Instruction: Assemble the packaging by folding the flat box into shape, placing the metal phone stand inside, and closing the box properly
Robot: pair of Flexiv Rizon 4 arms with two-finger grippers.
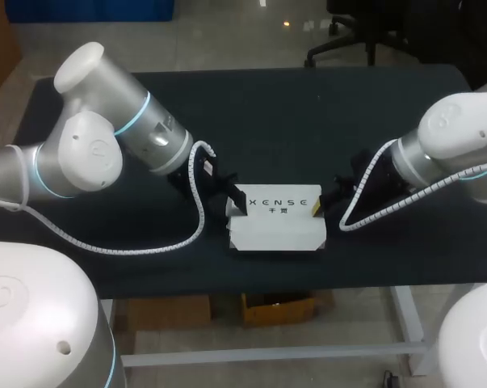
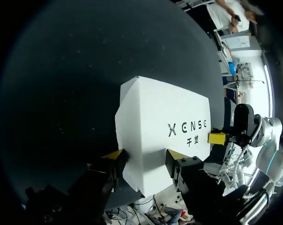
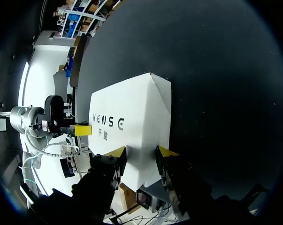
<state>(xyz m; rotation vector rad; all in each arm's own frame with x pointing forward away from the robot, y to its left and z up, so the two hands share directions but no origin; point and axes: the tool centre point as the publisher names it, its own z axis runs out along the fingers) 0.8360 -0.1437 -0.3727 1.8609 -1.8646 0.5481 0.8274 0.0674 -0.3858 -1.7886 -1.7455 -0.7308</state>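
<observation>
the box (image 1: 275, 220) lies on the bench (image 1: 251, 113) toward its near edge, long axis running left to right. the left gripper (image 2: 145, 155) is clamped across its left end and the right gripper (image 3: 141, 152) across its right end, fingers touching from both sides. neither arm is nearer. no stand is in sight, but the box is already folded into shape, so closing it is likely under way.

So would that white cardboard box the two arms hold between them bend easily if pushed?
Probably light and somewhat flexible: the white cardboard box looks hollow, folded from thin sheet. It may dent if squeezed harder, since the left end effector and right end effector pinch only its two ends. Flat-sided, so it shouldn't roll.
</observation>
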